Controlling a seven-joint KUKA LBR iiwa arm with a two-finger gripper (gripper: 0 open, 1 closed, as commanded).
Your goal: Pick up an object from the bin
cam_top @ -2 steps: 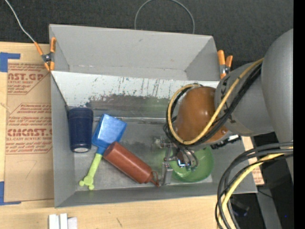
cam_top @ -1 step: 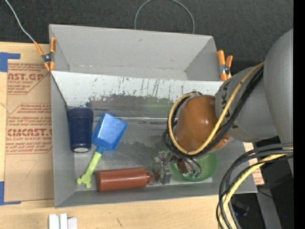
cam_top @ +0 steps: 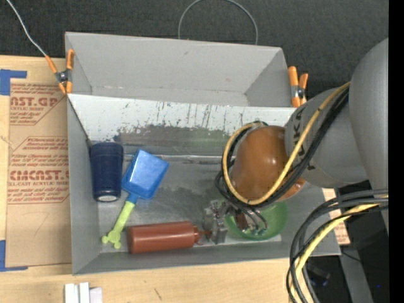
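Fingers [cam_top: 218,223] low at the front right of the grey bin [cam_top: 170,68], open or closed impossible to tell. Just off the right end of a red-brown cylinder [cam_top: 163,237] lying along the front wall. Green round dish [cam_top: 273,223] close on the right, partly under the orange wrist cover [cam_top: 259,163]. Farther left, blue scoop [cam_top: 145,172] with lime handle, and dark blue cup [cam_top: 106,169] on its side.
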